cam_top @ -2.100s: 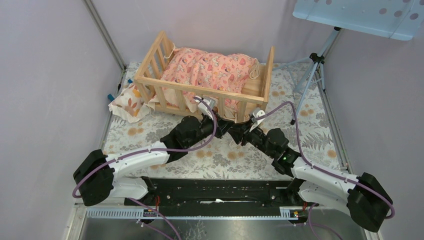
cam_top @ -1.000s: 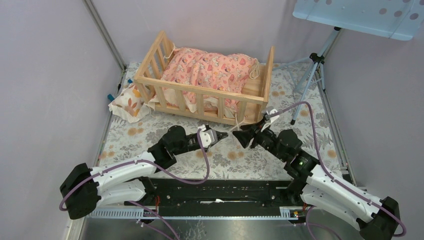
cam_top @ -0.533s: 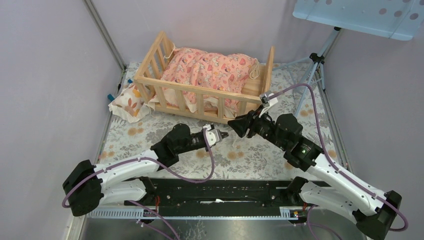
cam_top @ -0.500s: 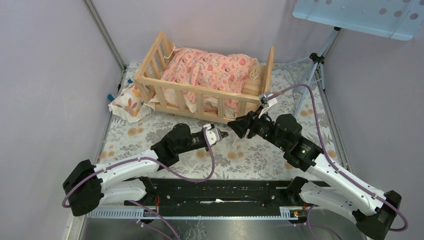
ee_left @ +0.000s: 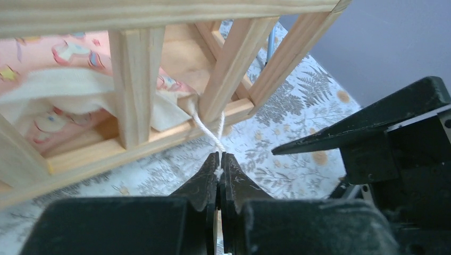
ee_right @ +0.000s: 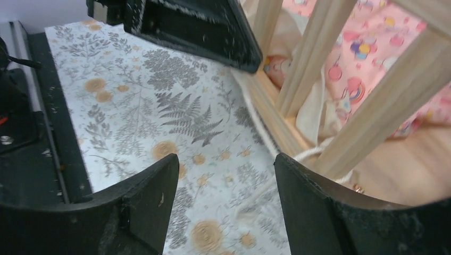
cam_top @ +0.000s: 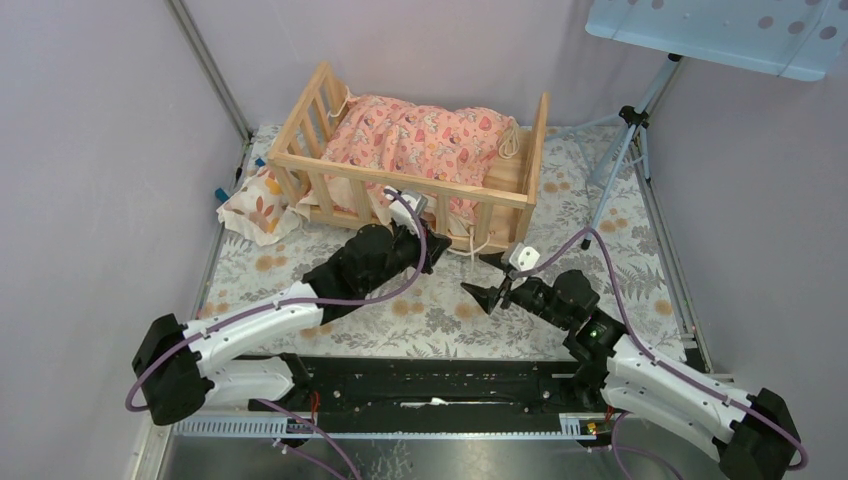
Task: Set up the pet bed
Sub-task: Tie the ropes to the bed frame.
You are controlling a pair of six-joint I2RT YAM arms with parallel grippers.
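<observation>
1. The left gripper is pinched fully closed on a white cord, close in front of the bed's front rail.
2. The cord runs up to the bottom front rail, at the foot of a slat.
3. The right gripper hangs just to the right with its jaws wide apart, holding nothing, over the floral mat.
4. The pet bed sits at the mat's far middle, with a pink patterned cushion inside.
5. A small leaf-print pillow lies just beside the bed's left end.
</observation>
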